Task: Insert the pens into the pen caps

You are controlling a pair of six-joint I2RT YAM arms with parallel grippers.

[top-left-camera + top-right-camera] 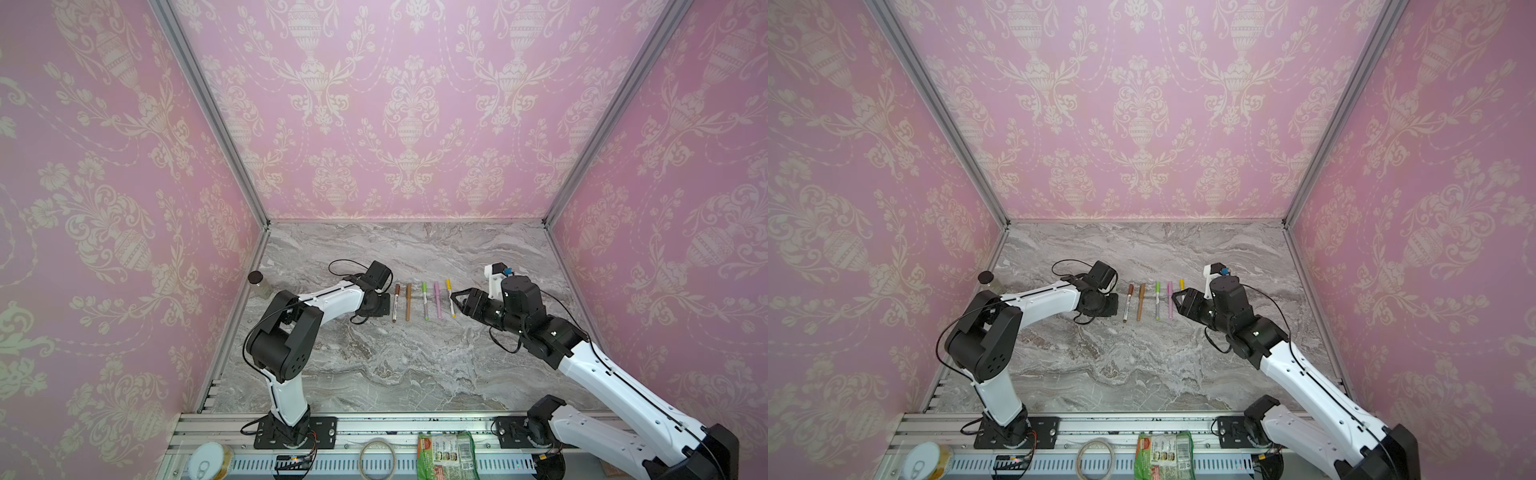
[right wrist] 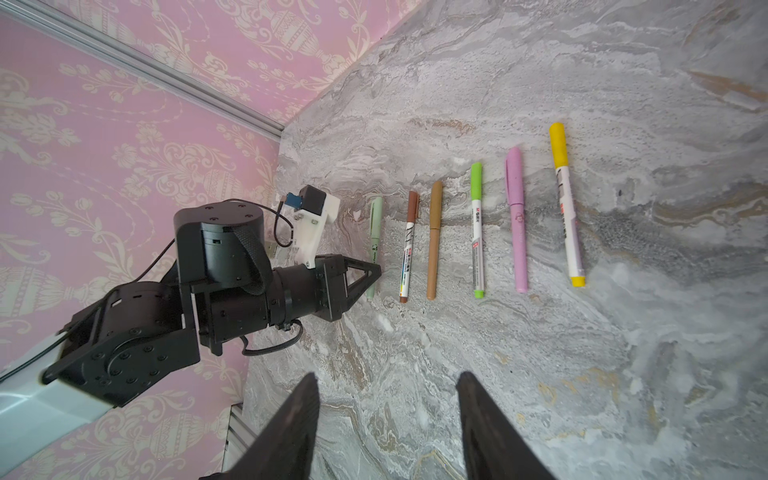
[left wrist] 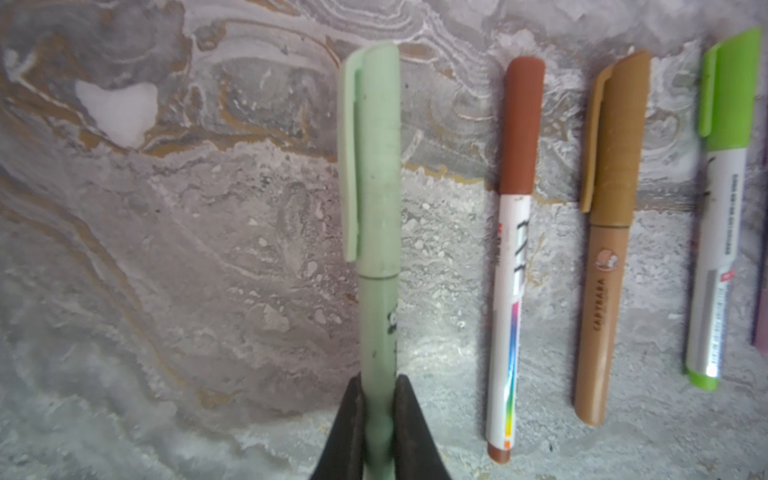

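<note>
Nearest, on the front rail well to the left of the brown pen (image 3: pixel 606 249), stands a tin can (image 1: pixel 208 460). Its pull-ring lid is closed and something yellowish shows through its side. Beside the can lie a ring of tape (image 1: pixel 377 457) and a green packet (image 1: pixel 446 455).

Over the marble table (image 1: pixel 374 365), to the right of the brown pen, the right gripper (image 2: pixel 386 380) hangs with its fingers spread wide and nothing between them.

Six pens make one row, all capped. Left of the brown pen are the white pen with red-brown cap (image 3: pixel 515 249) and then the sage green pen (image 3: pixel 376 208). Right of it are the bright green pen (image 2: pixel 477 232), the pink pen (image 2: pixel 517 224) and the yellow pen (image 2: pixel 566 208). The left gripper (image 3: pixel 377 386) is closed tight on the lower barrel of the sage green pen.

Far left of the brown pen, at the wall, a small jar (image 1: pixel 258 283) stands with its dark lid on. I cannot tell what is in it.
</note>
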